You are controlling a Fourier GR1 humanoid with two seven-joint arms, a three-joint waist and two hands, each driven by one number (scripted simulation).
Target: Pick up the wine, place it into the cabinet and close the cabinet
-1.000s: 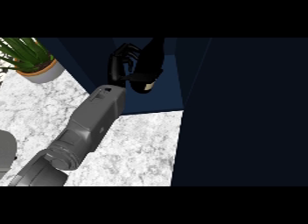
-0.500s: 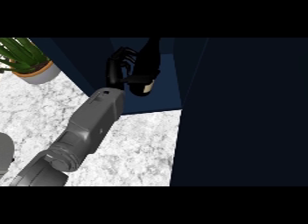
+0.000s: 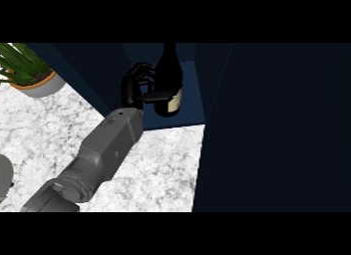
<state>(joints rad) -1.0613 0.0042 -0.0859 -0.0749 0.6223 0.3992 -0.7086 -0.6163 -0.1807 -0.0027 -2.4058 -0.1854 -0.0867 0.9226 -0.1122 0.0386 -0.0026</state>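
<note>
- No text, brand, number or sign can be read anywhere.
- The wine bottle (image 3: 167,79) carries a pale label, but it shows no legible writing.

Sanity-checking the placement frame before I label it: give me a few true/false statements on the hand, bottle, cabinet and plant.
1. The hand is curled round the wine bottle. True.
2. The wine bottle lies flat on the marble counter. False: it is held up inside the open dark cabinet, off the counter.
3. A potted plant stands at the view's upper left. True.
4. The cabinet door is fully closed over the bottle. False: the cabinet is open and the bottle shows in the opening.
5. Two hands hold the bottle. False: only one hand shows on it.
</note>
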